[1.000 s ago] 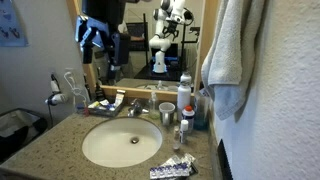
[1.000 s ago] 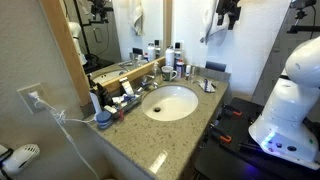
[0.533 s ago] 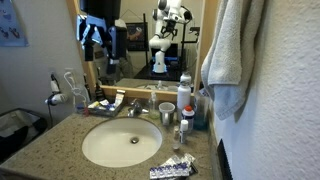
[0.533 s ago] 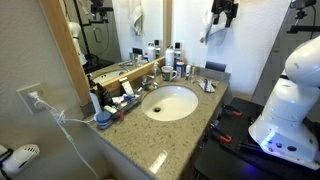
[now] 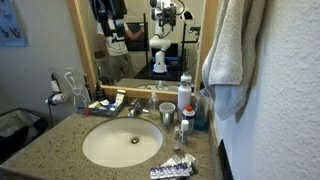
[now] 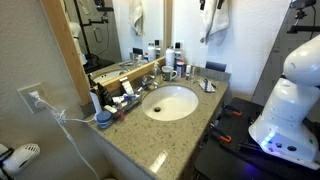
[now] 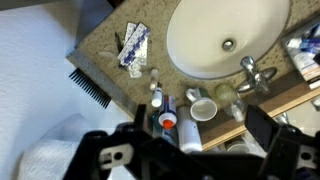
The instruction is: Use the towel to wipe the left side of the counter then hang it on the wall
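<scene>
Towel (image 5: 228,50), one only, hangs on the wall (image 5: 288,100) past the counter's (image 5: 40,150) side edge. One sink (image 5: 110,145) is set in the counter, one tap (image 5: 135,108) at its back edge. Gripper (image 7: 185,135) stands wide open, empty, above that edge.

Counter (image 5: 40,150) — bottles (image 5: 184,97), cup (image 5: 167,113) (blister packs (image 5: 172,167) loose).

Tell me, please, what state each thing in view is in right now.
towel: hanging against the wall, not gripped
gripper: open, holding nothing
sink basin: empty, no water seen
faucet: no water running
metal cup: upright beside the faucet
blister pack: lying flat on the counter
plug: plugged in
</scene>
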Available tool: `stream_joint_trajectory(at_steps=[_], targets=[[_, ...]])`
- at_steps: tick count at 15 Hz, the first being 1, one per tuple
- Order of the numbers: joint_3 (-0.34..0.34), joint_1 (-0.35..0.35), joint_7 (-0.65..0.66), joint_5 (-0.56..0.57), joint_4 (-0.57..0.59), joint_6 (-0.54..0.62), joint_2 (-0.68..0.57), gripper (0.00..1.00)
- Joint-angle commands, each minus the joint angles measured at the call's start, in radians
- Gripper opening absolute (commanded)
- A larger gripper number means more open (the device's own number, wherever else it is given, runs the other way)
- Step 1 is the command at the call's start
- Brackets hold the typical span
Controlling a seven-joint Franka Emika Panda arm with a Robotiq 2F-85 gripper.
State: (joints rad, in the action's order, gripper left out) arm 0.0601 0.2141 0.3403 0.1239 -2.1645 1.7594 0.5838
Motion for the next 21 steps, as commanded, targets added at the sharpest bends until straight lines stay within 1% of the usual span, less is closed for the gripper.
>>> stream_joint_trajectory(at_steps=[1,6,10,12,14,17,19,20,21], targets=[[-0.018,0.059,0.095,0.095,0.127,0.039,-0.060,1.00],[-0.016,0.127,0.221,0.267,0.292,0.158,-0.173,1.00],[-0.013,0.170,0.361,0.450,0.418,0.240,-0.290,1.00],[-0.005,0.176,0.444,0.555,0.482,0.245,-0.349,1.00],[0.009,0.167,0.534,0.671,0.538,0.226,-0.402,1.00],[0.040,0.145,0.668,0.846,0.595,0.195,-0.467,1.00],[0.064,0.132,0.746,0.948,0.622,0.154,-0.501,1.00],[0.075,0.125,0.779,0.993,0.632,0.125,-0.515,0.75],[0.085,0.119,0.810,1.038,0.639,0.093,-0.529,0.72]])
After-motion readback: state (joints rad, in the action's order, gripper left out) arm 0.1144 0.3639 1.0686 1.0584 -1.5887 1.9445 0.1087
